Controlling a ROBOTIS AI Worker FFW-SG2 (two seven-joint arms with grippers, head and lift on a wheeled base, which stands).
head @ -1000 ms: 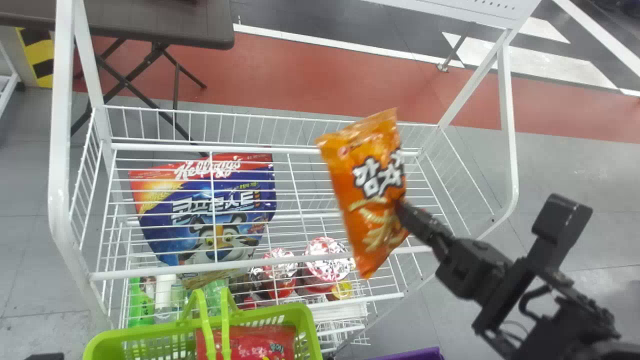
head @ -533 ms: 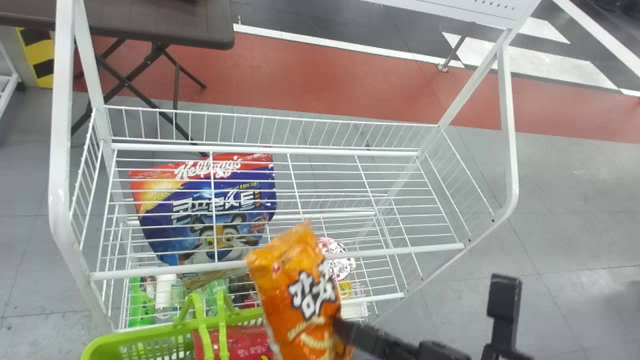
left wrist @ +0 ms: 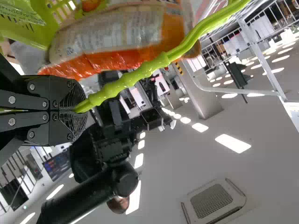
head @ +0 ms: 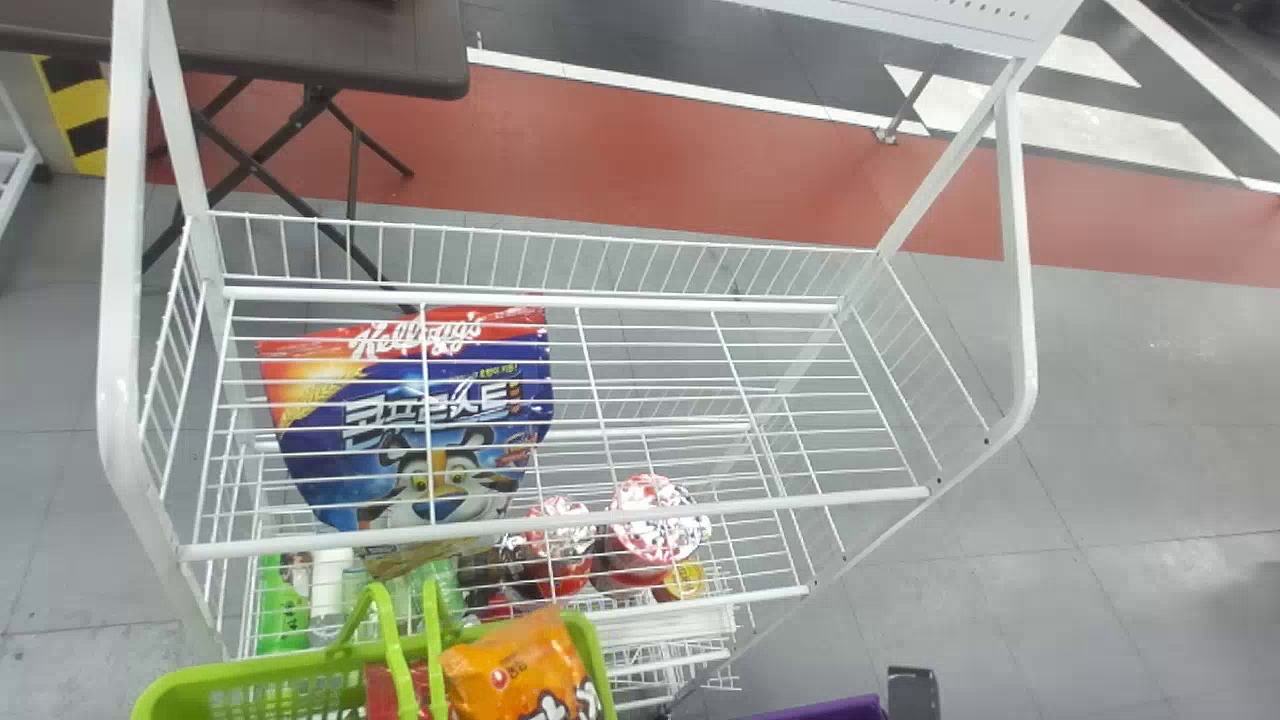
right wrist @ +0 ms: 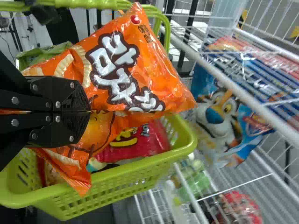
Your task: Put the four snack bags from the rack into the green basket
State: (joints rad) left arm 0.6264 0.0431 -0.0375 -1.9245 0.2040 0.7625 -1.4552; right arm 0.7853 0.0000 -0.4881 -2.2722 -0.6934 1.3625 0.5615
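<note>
Orange snack bag (head: 515, 670) lies over the right part of the green basket (head: 240, 668), its printed front facing up. Its logo end points forward, toward the white rack (head: 800, 502), canted slightly left; the long axis runs from there back toward the robot, and the head view's bottom edge cuts it off. The right hand (right wrist: 88, 112) is closed, pinching the bag at its side. The left hand (left wrist: 77, 109) is closed too, on a handle (head: 393, 645) of the basket.

I count one bag held, one basket with two handles, one red bag (right wrist: 135, 144) inside it, one blue cereal pouch (head: 400, 440) behind the rack's wires and two foil-topped cups (head: 652, 530) lower down. More orange wrapping lies under the held bag (a second bag or a fold, I cannot tell).

While the head view gives the bag's lettered front, the left wrist view gives its pale back panel, and a ceiling vent (left wrist: 211, 200) besides. The right wrist view adds a green packet (right wrist: 46, 51) beyond the orange one.
</note>
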